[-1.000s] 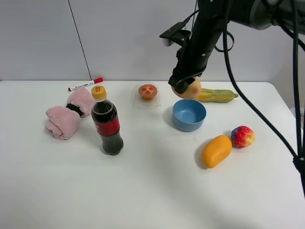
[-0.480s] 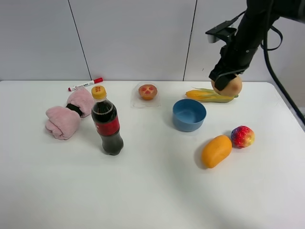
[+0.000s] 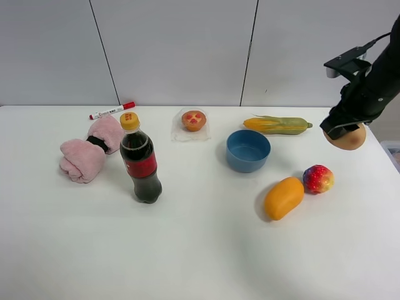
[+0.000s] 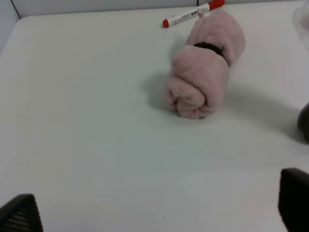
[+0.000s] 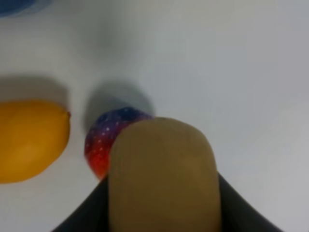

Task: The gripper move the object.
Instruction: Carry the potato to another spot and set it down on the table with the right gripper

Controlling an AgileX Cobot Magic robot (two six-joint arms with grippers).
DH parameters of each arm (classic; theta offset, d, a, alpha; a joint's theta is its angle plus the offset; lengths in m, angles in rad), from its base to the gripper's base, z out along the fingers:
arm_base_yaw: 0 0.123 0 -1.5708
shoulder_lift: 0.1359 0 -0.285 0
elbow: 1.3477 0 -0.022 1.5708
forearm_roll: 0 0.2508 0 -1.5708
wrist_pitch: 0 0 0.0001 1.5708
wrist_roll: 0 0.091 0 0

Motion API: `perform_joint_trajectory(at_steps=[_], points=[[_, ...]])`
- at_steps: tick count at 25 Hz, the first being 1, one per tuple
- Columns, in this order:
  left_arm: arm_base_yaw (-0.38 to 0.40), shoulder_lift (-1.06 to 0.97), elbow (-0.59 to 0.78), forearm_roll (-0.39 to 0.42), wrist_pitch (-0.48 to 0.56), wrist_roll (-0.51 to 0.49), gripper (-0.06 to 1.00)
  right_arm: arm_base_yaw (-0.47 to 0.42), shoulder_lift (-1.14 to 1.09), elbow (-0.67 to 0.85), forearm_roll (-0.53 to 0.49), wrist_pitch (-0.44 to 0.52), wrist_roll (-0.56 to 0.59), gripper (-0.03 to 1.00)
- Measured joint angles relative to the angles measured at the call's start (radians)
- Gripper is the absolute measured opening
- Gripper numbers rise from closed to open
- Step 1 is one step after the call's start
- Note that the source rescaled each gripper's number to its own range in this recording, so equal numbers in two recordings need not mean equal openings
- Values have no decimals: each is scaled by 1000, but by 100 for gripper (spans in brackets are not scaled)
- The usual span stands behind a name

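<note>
Tool point(image 3: 342, 130), clamped on tan ball point(image 3: 350, 139), hangs near table's point(image 3: 206, 256) right edge.

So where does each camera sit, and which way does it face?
High view: above the white table, looking down; the right tool holds a tan ball at the right.
Left wrist: on the left arm, looking at a pink towel roll and red marker; the left tool shows its fingertips, apart.
Right wrist: looks past the gripped ball onto the mango and strawberry.
Shared: high and right wrist both show ball, mango, strawberry.
</note>
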Motion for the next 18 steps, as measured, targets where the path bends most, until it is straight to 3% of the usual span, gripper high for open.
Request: perform_joint_trajectory(at_steps=[8, 12, 18], points=[[0, 0, 0, 0, 0, 0, 100, -12, 8, 198, 35, -475, 0, 0], [0, 0, 0, 0, 0, 0, 100, -12, 65, 209, 67, -603, 0, 0], [0, 0, 0, 0, 0, 0, 100, -12, 201, 211, 77, -672, 0, 0]])
